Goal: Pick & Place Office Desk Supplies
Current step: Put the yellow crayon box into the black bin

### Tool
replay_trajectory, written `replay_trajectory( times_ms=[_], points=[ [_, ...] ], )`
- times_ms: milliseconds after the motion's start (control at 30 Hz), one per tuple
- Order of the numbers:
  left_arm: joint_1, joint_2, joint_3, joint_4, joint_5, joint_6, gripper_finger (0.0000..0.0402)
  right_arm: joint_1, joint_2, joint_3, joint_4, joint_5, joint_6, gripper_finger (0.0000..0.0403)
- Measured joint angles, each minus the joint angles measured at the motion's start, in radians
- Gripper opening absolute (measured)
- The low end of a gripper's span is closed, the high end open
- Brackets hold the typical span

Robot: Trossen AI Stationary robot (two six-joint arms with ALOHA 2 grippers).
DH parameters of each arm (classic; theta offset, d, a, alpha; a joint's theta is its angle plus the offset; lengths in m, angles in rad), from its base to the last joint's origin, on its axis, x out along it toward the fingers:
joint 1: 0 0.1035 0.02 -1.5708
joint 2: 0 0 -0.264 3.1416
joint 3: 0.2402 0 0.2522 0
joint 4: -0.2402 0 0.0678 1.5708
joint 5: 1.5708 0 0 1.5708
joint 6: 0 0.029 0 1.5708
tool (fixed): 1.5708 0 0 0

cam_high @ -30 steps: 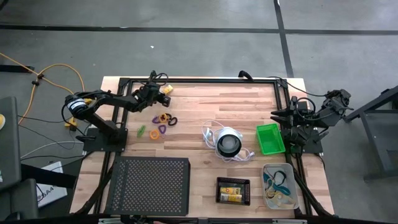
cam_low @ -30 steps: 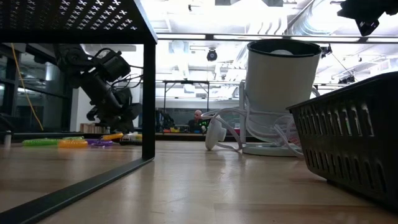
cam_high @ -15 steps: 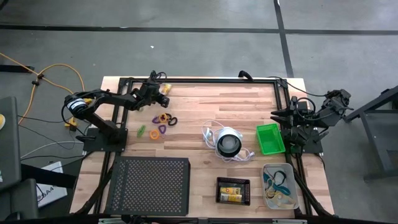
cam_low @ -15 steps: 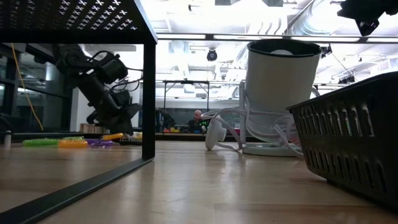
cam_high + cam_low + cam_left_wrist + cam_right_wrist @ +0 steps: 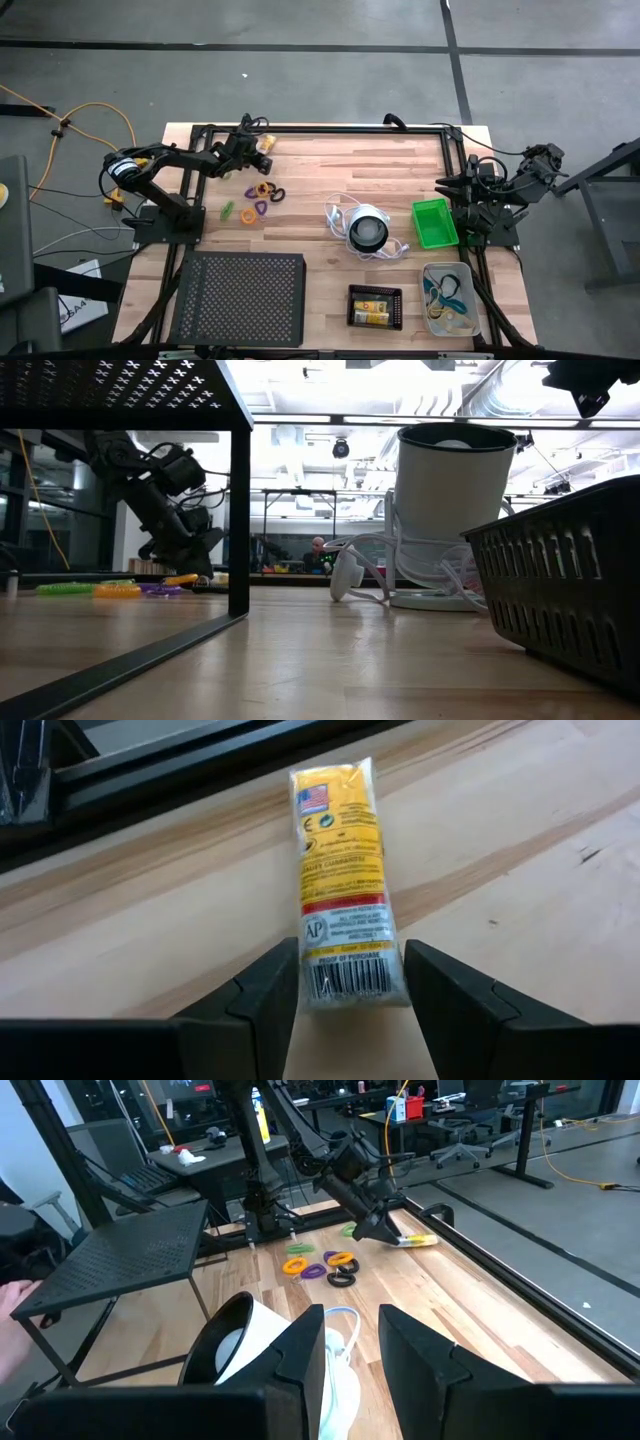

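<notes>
Left gripper (image 5: 345,982): your fingers stand open astride the near end of the yellow-and-white pack (image 5: 342,885); no squeeze shows.
Pack: lies flat on the table (image 5: 340,165) near the far black frame rail, at your left arm's reach.
Loops (image 5: 262,192): orange, purple, dark and green ones lie loose on the wood, near the pack.
Right gripper (image 5: 350,1342): your arm waits above the table's right side, fingers apart, nothing between them.
Green tray (image 5: 434,222): beside the right arm.
</notes>
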Motion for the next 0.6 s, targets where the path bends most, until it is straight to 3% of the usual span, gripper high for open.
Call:
replay_trajectory(
  times_ms=[600],
  points=[
    [-0.001, 0.000, 0.000, -0.040, 0.009, -0.024, 0.0170, 0.000, 0.000, 0.000, 0.000, 0.000, 0.000, 0.0085]
  ],
)
